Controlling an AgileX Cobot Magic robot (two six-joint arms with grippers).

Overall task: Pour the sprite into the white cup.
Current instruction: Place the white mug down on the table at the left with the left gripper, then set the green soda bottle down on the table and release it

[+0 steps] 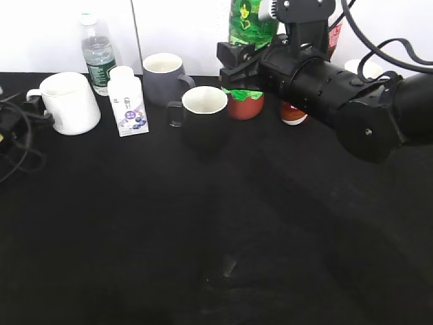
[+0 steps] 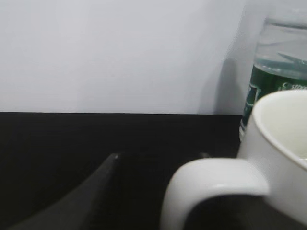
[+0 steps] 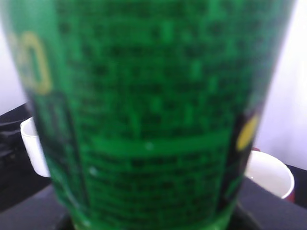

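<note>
The sprite (image 1: 249, 19) is held up in the air at the back middle, its top cut off by the frame. Its green label fills the right wrist view (image 3: 148, 120). My right gripper (image 1: 245, 68) is closed round its lower body; only dark jaw edges show in the right wrist view (image 3: 151, 223). The white cup (image 1: 67, 103) stands at the far left with its handle to the left. In the left wrist view its handle (image 2: 216, 184) and rim are very close. My left gripper (image 2: 160, 158) is open at the handle, and the left finger is clear of it.
A clear water bottle (image 1: 99, 54), a small white bottle (image 1: 128, 105), a grey mug (image 1: 164, 78) and a black mug with white inside (image 1: 203, 115) stand in a row. A red cup (image 1: 245, 106) sits below and behind the sprite. Cables (image 1: 13, 145) lie at the far left.
</note>
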